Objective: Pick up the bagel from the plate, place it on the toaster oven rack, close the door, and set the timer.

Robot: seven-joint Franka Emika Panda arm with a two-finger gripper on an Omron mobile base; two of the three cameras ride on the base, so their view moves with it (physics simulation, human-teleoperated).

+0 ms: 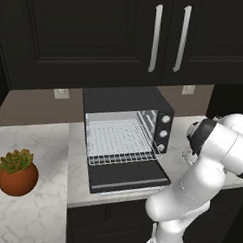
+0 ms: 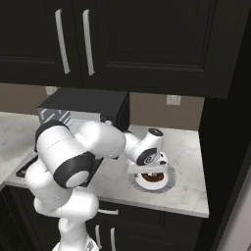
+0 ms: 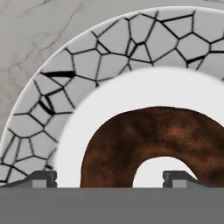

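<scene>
Claw [image 3: 111, 177] jaws stand wide, straddling the bagel [image 3: 153, 140] without gripping. Bagel rests on plate [image 3: 87, 65]. Door [image 1: 127, 175] lies open.

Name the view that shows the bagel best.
The hand view: the bagel looms large, its brown ring and hole clear on the plate. The right base view shows a small dark patch under the end effector.

Rough matt brown bagel [image 3: 131, 144], smooth white plate [image 3: 87, 70] with crackled grey rim, veined marble counter [image 1: 34, 215], silver wire toaster oven rack [image 1: 120, 138]
</scene>
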